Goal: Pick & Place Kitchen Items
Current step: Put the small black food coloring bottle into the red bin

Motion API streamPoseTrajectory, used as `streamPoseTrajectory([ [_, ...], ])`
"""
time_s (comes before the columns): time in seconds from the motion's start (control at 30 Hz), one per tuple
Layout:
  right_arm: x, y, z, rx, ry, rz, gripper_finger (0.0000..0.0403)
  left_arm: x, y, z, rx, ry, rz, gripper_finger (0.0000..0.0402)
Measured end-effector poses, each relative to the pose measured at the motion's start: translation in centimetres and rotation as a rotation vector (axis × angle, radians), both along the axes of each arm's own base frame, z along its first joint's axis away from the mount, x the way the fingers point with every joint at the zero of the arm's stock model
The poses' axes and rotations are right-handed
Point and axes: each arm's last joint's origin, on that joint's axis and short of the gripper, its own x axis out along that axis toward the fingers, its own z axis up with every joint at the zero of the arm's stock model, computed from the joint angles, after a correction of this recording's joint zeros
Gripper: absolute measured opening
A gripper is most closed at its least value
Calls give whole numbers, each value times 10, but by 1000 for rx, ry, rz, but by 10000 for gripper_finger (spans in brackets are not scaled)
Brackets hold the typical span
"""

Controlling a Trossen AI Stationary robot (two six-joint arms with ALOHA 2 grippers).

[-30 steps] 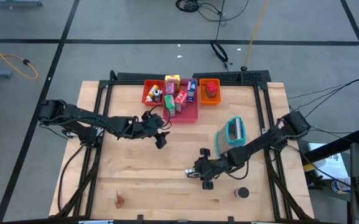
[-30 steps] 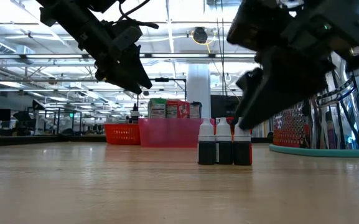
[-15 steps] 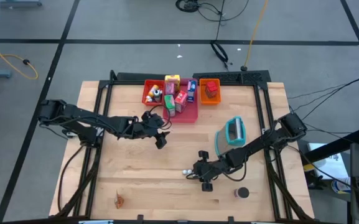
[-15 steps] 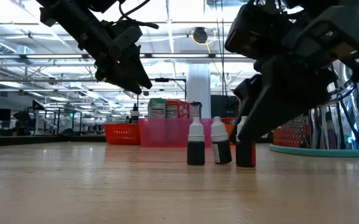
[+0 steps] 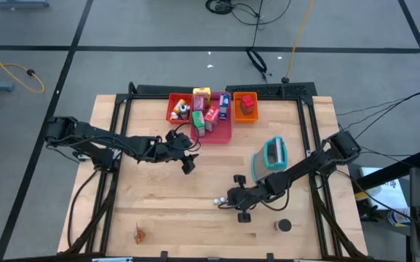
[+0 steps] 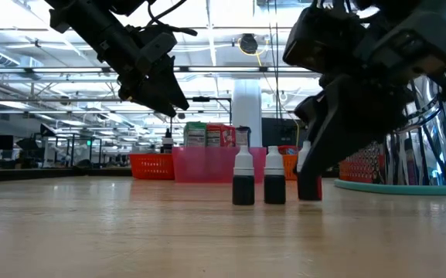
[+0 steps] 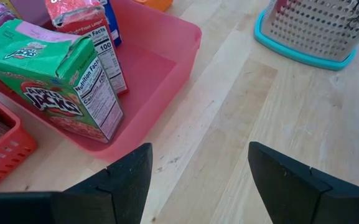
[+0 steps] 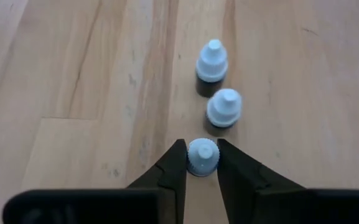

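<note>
Three tiny bottles with white caps stand on the wood near the table's middle. Two of them (image 8: 211, 62) (image 8: 223, 107) stand free on their bases, also in the low view (image 6: 243, 177) (image 6: 274, 177). The third bottle (image 6: 311, 189) is between the fingers of my right gripper (image 8: 202, 163), which is shut on it. My left gripper (image 7: 198, 186) hangs open above the table beside the pink tray (image 7: 167, 74), touching nothing. Food boxes (image 7: 61, 74) stand in that tray. My right gripper pinches the nearest bottle's white cap (image 8: 202, 154) between its two fingertips. The fingers slant down at it from the table's right side. The bottle stays upright, its base on the table (image 6: 311, 199).
Red (image 5: 179, 108), pink (image 5: 213, 124) and orange (image 5: 245, 108) trays with boxes stand at the far edge. A teal-and-white holder (image 5: 270, 156) lies right of the middle. A dark round can (image 5: 283, 226) sits near the front right, a small reddish thing (image 5: 140, 234) near the front left.
The three bottles stood tight together and have spread out. Two have slid a little away from my right gripper, one of them rocking and settling upright again. The third stays by the fingers. My left arm has kept still.
</note>
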Motion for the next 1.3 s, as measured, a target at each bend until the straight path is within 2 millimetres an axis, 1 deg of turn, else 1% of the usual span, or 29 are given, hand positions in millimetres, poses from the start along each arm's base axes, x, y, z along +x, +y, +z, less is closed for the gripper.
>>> streamPoseTrajectory([
  [0.23,-9,-9,24,-38,-19,-41,57,2,0,2,4,-29,-6,266],
  [0.4,-12,-23,52,-26,-88,-66,57,5,-2,6,16,-69,-25,266],
  [0.6,-16,-49,87,-47,-211,-116,57,9,-9,12,78,-118,-98,266],
  [0.8,-17,-78,115,-66,-351,-195,57,14,-16,21,110,-208,-221,266],
  [0.9,-13,-89,121,-80,-405,-214,57,17,-19,27,129,-268,-251,266],
  [1.03,-8,-99,126,-58,-462,-206,57,18,-21,31,158,-302,-271,266],
  [1.17,-6,-109,128,-63,-483,-236,57,18,-21,31,159,-302,-272,266],
  [1.3,-4,-113,131,-49,-518,-233,57,21,-21,28,156,-305,-272,266],
])
